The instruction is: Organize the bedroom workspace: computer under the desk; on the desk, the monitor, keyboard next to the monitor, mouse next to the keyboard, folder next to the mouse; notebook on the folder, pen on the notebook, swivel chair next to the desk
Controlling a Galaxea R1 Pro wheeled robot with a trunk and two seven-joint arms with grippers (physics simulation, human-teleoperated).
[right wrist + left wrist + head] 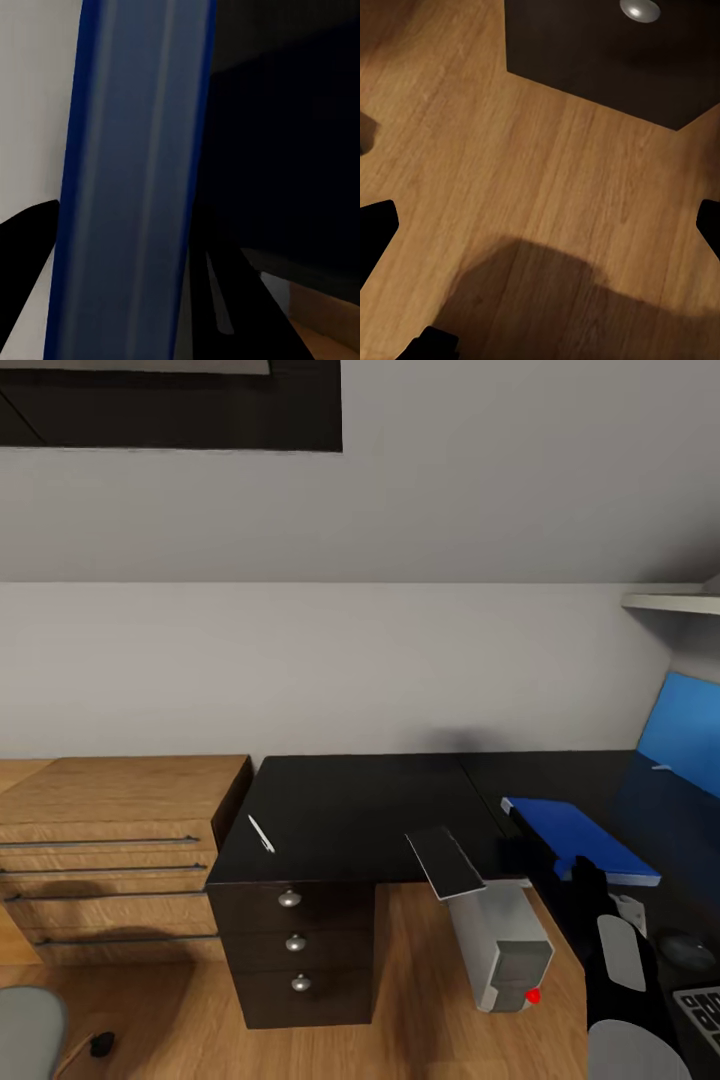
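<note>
The blue folder (578, 838) is held up above the desk (360, 810) near its front edge — the right gripper (588, 872) is being held at the folder's near edge, its fingers on either side of it. The computer (500, 945) is standing on the floor just beside the desk. The left gripper (540, 285) is spread open over the wood floor (510, 165).

glossy black desk (360, 810) carries a white pen (261, 834) and keyboard corner, blue folder (575, 835) held above it

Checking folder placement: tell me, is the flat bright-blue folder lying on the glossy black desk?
No, the bright-blue folder is held in the right gripper above the glossy black desk.
</note>
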